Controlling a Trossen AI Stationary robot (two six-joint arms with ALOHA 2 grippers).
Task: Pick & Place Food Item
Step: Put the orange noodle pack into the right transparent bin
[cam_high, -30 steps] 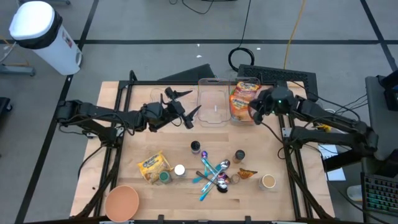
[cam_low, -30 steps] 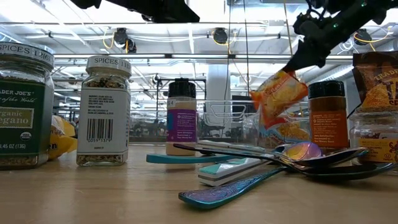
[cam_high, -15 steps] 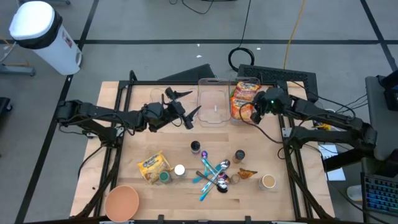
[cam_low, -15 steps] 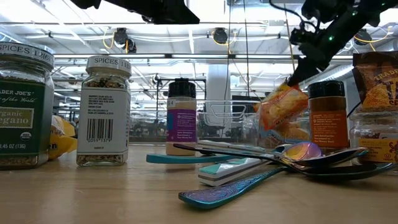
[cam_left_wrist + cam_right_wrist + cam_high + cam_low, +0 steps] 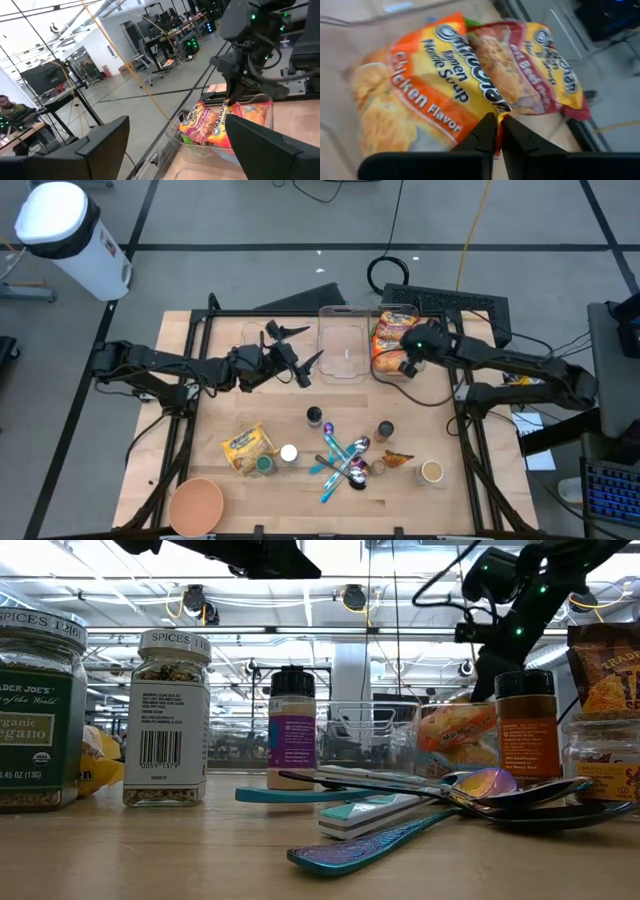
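Orange-and-yellow chicken ramen packet (image 5: 415, 95); red-and-yellow beef packet (image 5: 540, 65); clear bin (image 5: 343, 345); iridescent spoons (image 5: 420, 805).

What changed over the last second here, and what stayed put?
The right gripper lowered the orange ramen packet into the clear bin, beside the red packet already there; its fingers stay pinched on the packet's edge. The left gripper stayed open beside the other bin.

The right pincer (image 5: 498, 131) points steeply down at the desk's far side, fingers apparently pinched together. The left pincer (image 5: 297, 352) hovers mid-desk, spread wide.
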